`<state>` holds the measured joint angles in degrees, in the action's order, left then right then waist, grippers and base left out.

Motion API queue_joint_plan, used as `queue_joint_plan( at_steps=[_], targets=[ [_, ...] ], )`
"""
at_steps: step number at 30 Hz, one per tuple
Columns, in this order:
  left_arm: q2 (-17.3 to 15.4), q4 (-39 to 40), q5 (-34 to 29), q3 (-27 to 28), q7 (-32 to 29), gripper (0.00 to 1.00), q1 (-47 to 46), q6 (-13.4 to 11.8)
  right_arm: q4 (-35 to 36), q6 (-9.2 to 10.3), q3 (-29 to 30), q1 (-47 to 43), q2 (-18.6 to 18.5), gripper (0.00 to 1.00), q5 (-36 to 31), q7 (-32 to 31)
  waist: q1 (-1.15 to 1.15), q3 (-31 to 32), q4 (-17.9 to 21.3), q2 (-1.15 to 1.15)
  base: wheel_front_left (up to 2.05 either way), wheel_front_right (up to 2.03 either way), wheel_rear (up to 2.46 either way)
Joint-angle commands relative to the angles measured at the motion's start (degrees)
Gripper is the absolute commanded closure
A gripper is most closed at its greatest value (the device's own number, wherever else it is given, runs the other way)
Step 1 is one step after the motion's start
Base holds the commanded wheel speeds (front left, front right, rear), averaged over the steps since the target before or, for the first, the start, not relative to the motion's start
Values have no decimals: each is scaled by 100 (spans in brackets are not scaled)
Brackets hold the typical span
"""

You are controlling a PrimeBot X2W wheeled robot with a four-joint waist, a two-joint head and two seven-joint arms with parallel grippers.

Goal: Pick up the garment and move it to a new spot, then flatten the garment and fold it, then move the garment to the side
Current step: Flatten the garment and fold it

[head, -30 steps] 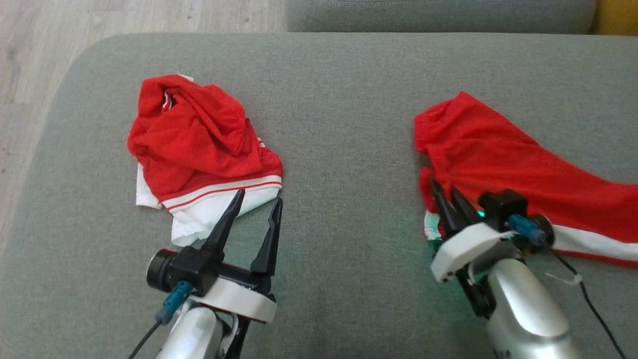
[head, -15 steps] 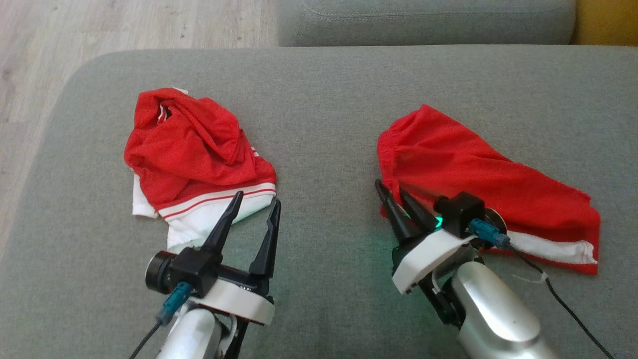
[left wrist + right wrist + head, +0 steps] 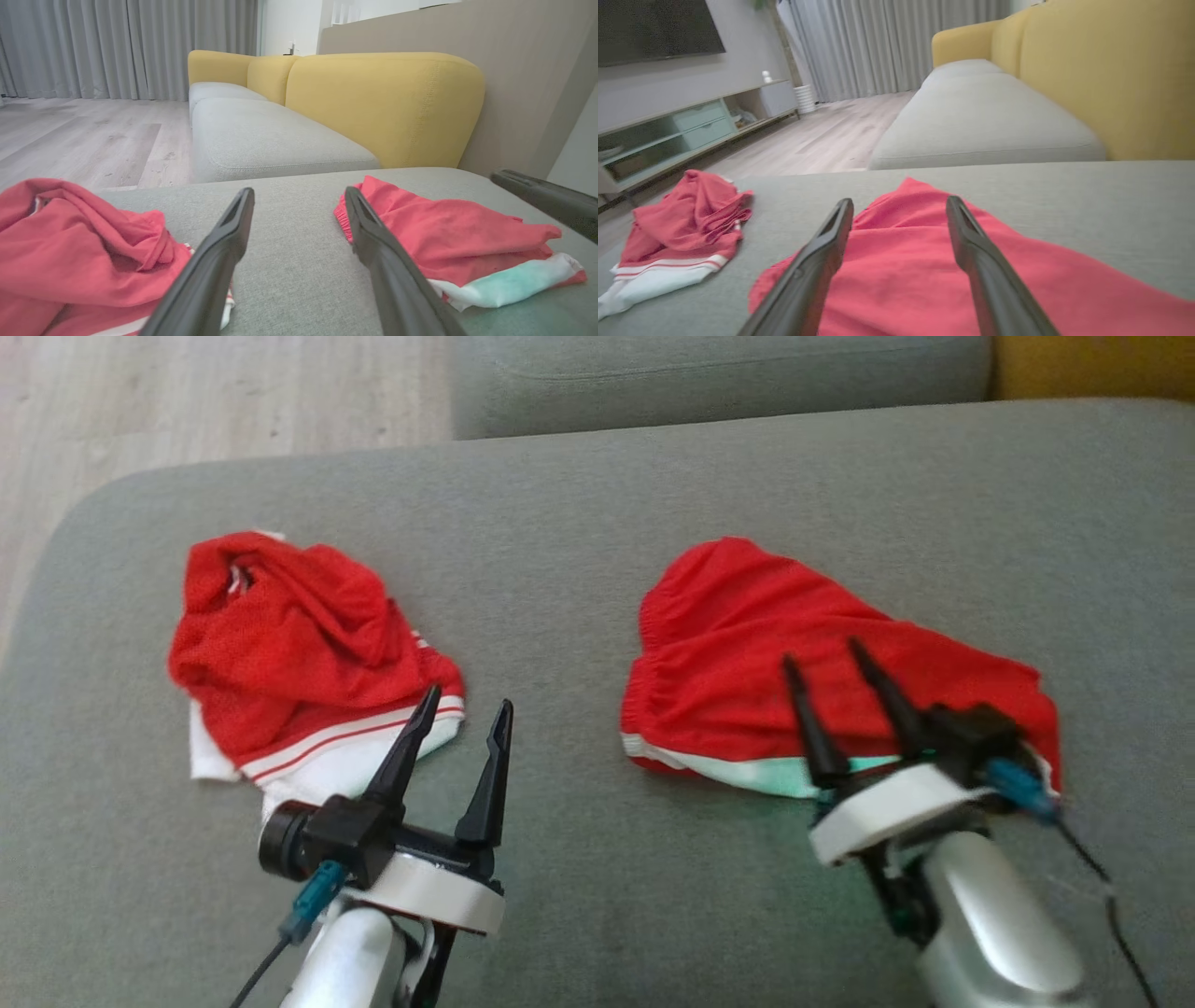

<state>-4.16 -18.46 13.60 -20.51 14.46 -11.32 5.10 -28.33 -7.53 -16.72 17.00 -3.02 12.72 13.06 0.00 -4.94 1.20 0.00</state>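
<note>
Right now the right tool (image 3: 822, 655) sits at the lower right of the head frame, fingers spread wide, nothing pinched. Its tips hover over the red garment (image 3: 738, 635); cannot tell if they touch it. The red garment lies right of centre on the grey cushion (image 3: 579, 560), bunched, elastic waistband toward frame left, with a white hem band (image 3: 728, 773) along its near edge, tinted green. The left tool (image 3: 468, 700) is at lower left, also spread and empty, tips just beside the striped white hem of a second red garment (image 3: 289, 644), crumpled in a heap at frame left. The two are well apart, bare cushion between. Right wrist frame: both fingers parted above red cloth, second red garment at lower left. Left wrist frame: yellow sofa back (image 3: 383, 102) upper right, wood floor (image 3: 93, 135) left.
</note>
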Motion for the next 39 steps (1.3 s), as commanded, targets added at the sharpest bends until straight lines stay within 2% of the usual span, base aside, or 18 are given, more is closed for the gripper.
queue_joint_plan(
  at_steps=[1, 8, 12, 19, 27, 38, 39],
  targets=[
    [-9, 198, -40, 189, 54, 0, -132, 6, 320, 4, 172, -26, 14, 0, -99, 105, 0, 1, 137, 0, 0, 0, 0],
    [15, 226, -42, 165, 54, 0, -123, 30, 916, 4, 1612, -751, 14, 0, -475, 173, 0, -34, 470, 0, 0, 0, 0],
    [39, 185, -26, 94, 54, 0, -144, 60, 916, 4, 1990, -984, 14, 0, -578, 165, 0, -108, 619, 0, 0, 0, 0],
    [58, -110, 70, -233, 3, 0, -380, 162, 1001, 4, 1939, -878, 14, 0, -392, 183, 0, -338, 843, 0, 0, 0, 0],
    [-83, -739, 237, -707, -563, 0, -774, 224, 1031, 4, 1811, -784, 14, 0, -241, 192, 0, -605, 1064, 0, 0, 0, 0],
    [-147, -1102, 447, -909, -522, 0, -1034, 234, 1036, 4, 1812, -767, 14, 0, -220, 193, 0, -713, 1151, 0, 0, 0, 0],
    [-152, -1125, 466, -940, -527, 51, -1052, 234, 1008, 4, 1815, -765, 14, 0, -233, 193, 0, -716, 1153, 0, 0, 0, 0]
  ],
)
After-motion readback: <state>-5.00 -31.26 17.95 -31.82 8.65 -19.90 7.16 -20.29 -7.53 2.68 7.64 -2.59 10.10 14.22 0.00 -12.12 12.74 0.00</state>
